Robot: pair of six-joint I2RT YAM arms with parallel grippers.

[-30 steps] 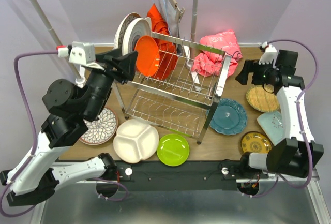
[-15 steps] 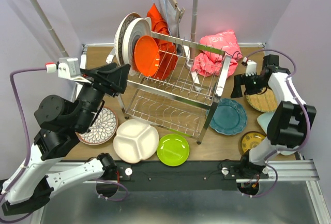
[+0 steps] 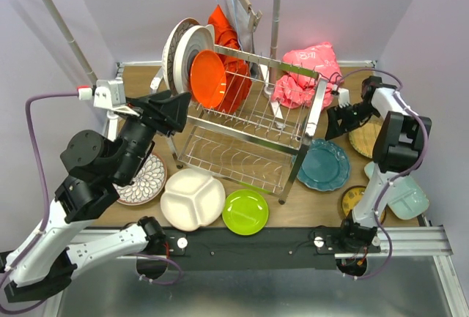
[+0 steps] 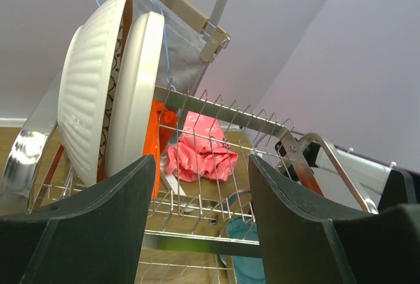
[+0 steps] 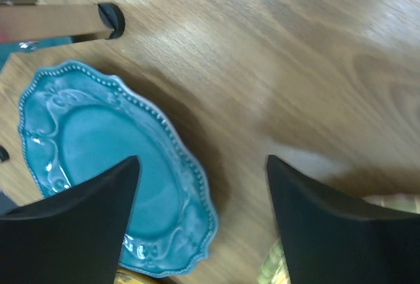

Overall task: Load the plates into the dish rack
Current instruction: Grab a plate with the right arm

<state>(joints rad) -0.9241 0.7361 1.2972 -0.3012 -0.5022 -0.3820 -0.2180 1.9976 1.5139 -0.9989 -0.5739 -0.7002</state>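
The steel dish rack point(image 3: 249, 123) stands mid-table, with two white plates point(image 3: 187, 50) and an orange plate point(image 3: 207, 77) upright in its upper tier. My left gripper point(image 3: 172, 108) hovers open and empty at the rack's left end; its wrist view shows the white plates point(image 4: 131, 100) and the orange plate point(image 4: 156, 146) just ahead of it. My right gripper point(image 3: 337, 119) is open and empty above the table, next to the teal plate point(image 3: 323, 165). In the right wrist view the teal plate point(image 5: 98, 166) lies under the left finger point(image 5: 72, 225).
On the table lie a floral plate point(image 3: 143, 178), a white divided plate point(image 3: 193, 198), a lime green plate point(image 3: 245, 211), a yellow patterned plate point(image 3: 359, 200), a straw-coloured plate point(image 3: 364, 140) and a pale aqua plate point(image 3: 407, 196). A pink cloth point(image 3: 304, 75) lies behind the rack, under the white rail point(image 3: 277, 9).
The right arm has folded and swung its gripper left, from over the straw-coloured plate toward the teal plate, jaws narrowing slightly. The left gripper drew back a little from the white plates.
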